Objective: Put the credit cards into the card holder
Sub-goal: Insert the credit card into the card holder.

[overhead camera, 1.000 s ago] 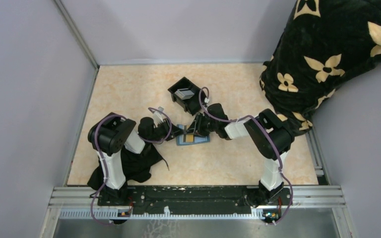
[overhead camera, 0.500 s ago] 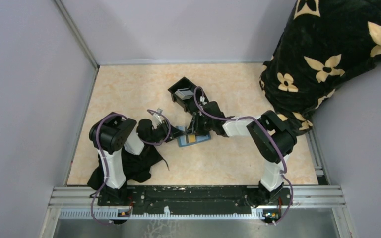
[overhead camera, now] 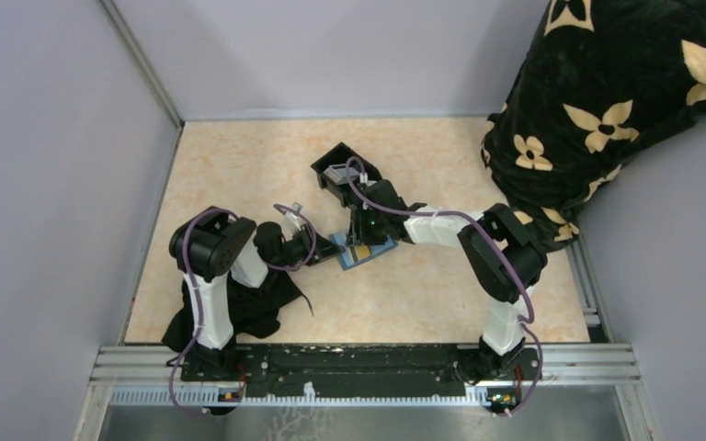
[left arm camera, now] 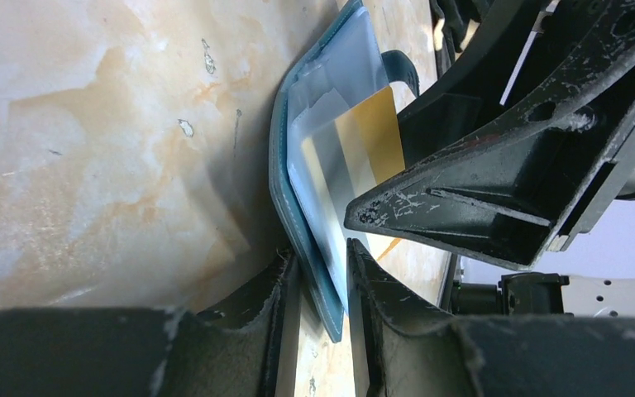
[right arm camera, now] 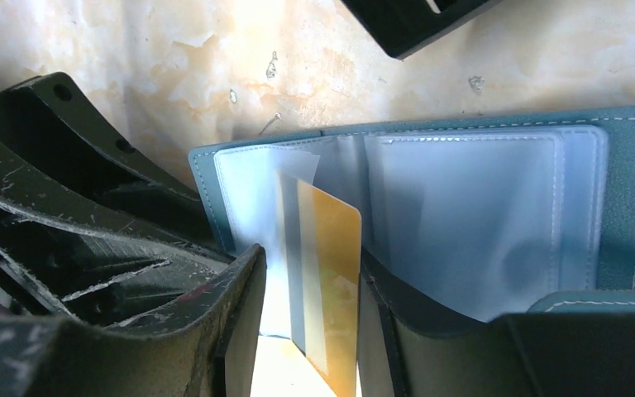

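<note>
- Card holder (left arm camera: 279,178) open, seen nearly edge-on, clear sleeves showing.
- L gripper (left arm camera: 321,256) at holder's near end: both fingers (left arm camera: 277,285) straddle the teal cover edge, part open.
- Tan-yellow card (left arm camera: 376,124) sits partway in a sleeve, mid-holder.
- R gripper (left arm camera: 383,165) on holder's sleeve side, scuffed black finger tip right by the sleeves; touching or just off, can't tell.
- Silvery patch in sleeve beside yellow card: 2nd card or glare, can't tell.
- Marbled tabletop (left arm camera: 91,124) on holder's cover side.
</note>
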{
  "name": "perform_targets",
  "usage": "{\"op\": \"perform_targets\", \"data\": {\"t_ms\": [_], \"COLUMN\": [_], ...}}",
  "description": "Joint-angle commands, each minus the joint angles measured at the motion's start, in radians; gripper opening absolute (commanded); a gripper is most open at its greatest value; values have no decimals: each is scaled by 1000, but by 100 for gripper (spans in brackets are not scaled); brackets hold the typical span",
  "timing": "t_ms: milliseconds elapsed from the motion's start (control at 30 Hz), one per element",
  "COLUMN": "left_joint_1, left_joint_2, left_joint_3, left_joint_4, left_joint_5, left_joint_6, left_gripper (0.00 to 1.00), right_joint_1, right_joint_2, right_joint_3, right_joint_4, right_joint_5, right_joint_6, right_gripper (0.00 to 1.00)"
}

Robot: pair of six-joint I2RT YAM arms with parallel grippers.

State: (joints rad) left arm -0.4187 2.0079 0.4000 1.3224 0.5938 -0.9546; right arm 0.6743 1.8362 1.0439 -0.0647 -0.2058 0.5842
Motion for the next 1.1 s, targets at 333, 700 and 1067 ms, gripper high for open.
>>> {"op": "perform_targets", "data": {"t_ms": [333,700,1067], "left_joint_1": [0,0,-4], "left_joint_2": [44,84,55], "left_joint_3": [-10,-7,23], "left_joint_4": [32,94,-21], "left_joint_5": [21,27,20], "left_joint_6": [-10,-41,8], "left_gripper": [32,28,22], "right_joint_1": [51,52,52], "right_joint_2": [56,31,28], "right_joint_3": [80,92,84], "right_joint_4": [-256,-307,-283], "right_joint_5": [220,292,274], "right_joint_6": [-148,-193,-199], "right_gripper": [46,46,47]}}
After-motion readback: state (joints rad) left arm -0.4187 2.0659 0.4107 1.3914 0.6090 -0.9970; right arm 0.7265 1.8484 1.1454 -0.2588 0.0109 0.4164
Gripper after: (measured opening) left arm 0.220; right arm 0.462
